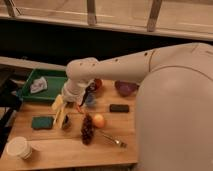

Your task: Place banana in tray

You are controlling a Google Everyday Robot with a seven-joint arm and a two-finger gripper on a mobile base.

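Just near of the tray (54, 82), beside the teal sponge (42, 122) on the worktop (60, 150), my gripper (69, 104) sits over the banana (60, 116), presumably placed there for a short lift into the tray, though I cannot tell whether it is clenched or released.
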